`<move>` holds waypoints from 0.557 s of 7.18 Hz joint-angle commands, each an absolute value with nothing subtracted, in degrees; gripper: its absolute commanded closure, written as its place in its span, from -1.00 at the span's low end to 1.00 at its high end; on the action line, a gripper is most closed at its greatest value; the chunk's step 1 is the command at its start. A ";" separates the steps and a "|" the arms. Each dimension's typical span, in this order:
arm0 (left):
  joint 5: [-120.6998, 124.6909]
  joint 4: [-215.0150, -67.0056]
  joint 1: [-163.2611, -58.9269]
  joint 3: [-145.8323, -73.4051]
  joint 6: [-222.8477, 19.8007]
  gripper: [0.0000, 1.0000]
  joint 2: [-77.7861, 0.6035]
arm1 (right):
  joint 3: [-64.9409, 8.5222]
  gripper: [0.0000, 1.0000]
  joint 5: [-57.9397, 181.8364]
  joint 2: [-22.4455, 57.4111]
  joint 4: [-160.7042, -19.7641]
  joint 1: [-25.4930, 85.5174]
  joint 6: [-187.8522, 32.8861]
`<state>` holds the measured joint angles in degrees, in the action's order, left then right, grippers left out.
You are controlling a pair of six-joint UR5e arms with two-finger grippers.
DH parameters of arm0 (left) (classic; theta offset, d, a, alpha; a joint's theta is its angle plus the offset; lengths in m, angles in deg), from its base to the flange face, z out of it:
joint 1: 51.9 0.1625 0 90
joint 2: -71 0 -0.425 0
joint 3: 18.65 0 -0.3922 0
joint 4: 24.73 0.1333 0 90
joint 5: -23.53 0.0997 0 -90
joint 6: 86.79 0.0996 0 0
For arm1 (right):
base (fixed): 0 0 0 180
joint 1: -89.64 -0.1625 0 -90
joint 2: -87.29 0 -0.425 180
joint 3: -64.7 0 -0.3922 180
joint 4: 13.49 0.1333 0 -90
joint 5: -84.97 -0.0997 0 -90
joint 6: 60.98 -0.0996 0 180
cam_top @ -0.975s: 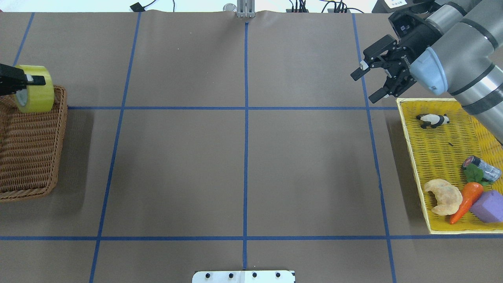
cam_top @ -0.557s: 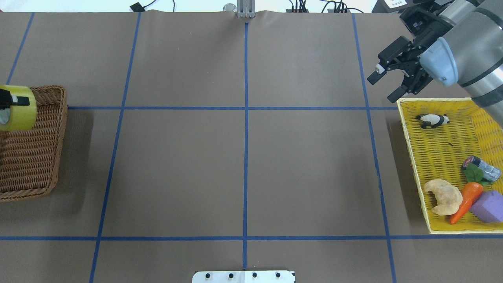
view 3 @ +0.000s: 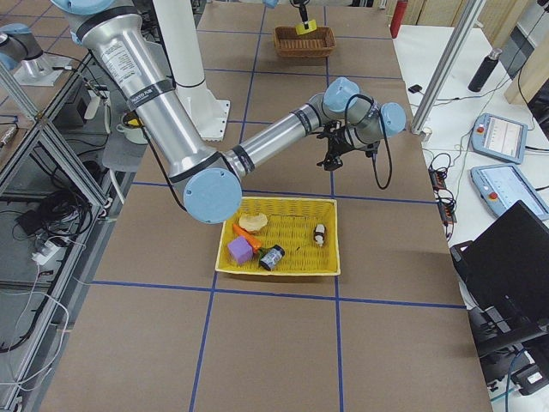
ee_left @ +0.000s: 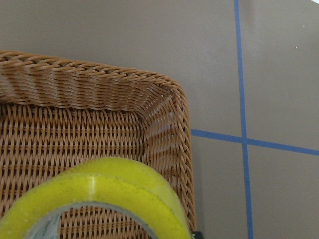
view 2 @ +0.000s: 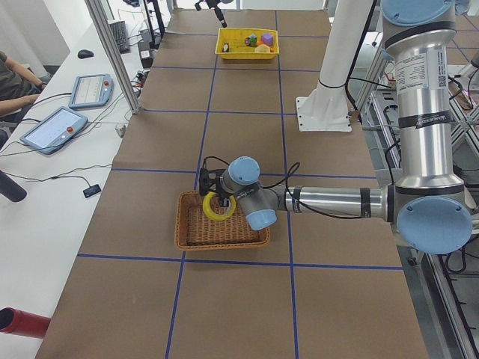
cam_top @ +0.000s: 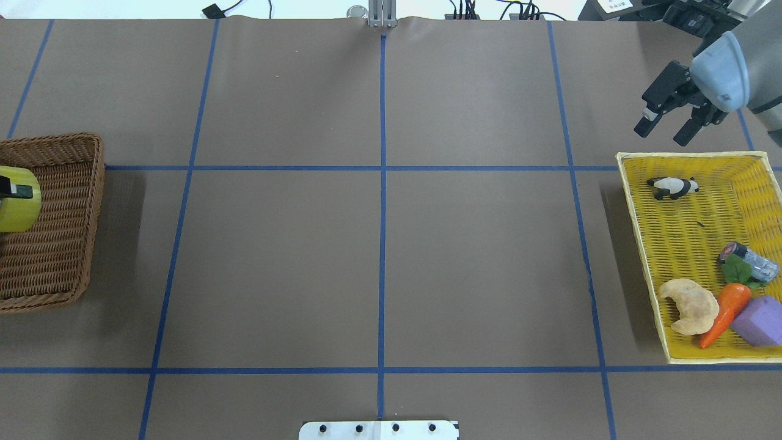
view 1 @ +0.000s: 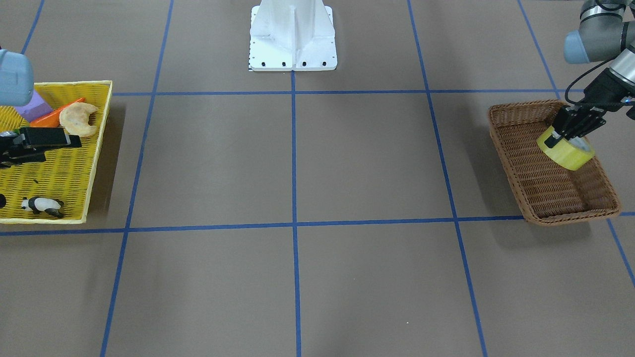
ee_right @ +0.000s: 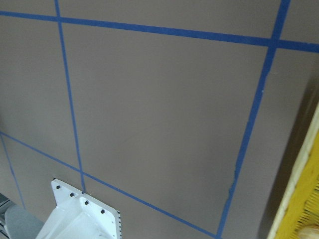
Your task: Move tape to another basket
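A: status, left side?
B: left gripper [view 1: 565, 133] clamped on the translucent yellow packing tape roll [view 1: 570, 153]. Roll hangs tilted under the fingers, inside the rectangular brown woven wicker basket [view 1: 545, 184]. Possibly off its floor, hard to tell.
A: other arm?
B: right gripper [cam_top: 663, 133] spread wide, empty, just beyond the yellow plastic mesh basket [cam_top: 684, 155].

On the table [cam_top: 379, 244], the basket [cam_top: 67, 244] sits at the far left end and the mesh tray [cam_top: 690, 238] at the far right end, well apart. The tape [view 1: 568, 151] hangs in the left hand [view 1: 565, 133] over the basket's inside. The right hand [cam_top: 666, 125] hovers just beyond the tray's far edge. In the tray, a panda figurine [cam_top: 672, 186] lies at the far end. At the near end the pastry [cam_top: 690, 305] lies left, the block [cam_top: 760, 321] right, the carrot [cam_top: 727, 308] between them and the bottle [cam_top: 748, 260] just behind. The robot's base plate [cam_top: 379, 429] sits mid-table at the near edge.
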<state>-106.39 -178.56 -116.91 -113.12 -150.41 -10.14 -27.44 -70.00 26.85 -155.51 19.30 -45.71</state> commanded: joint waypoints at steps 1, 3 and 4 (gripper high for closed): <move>-104.98 -174.78 -115.89 -113.48 -149.73 1.00 -10.12 | -27.41 -0.98 -63.68 24.28 -146.30 19.42 -52.53; -104.35 -161.15 -112.92 -117.84 -149.72 1.00 -10.56 | -27.32 -0.98 -58.65 24.19 -145.50 19.33 -53.77; -101.48 -156.53 -111.94 -120.49 -149.55 1.00 -10.39 | -27.24 -0.98 -58.64 24.18 -145.50 19.33 -53.86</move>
<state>-103.80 -163.71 -113.50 -117.29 -149.69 -10.40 -27.31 -59.52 24.26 -145.83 19.34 -53.43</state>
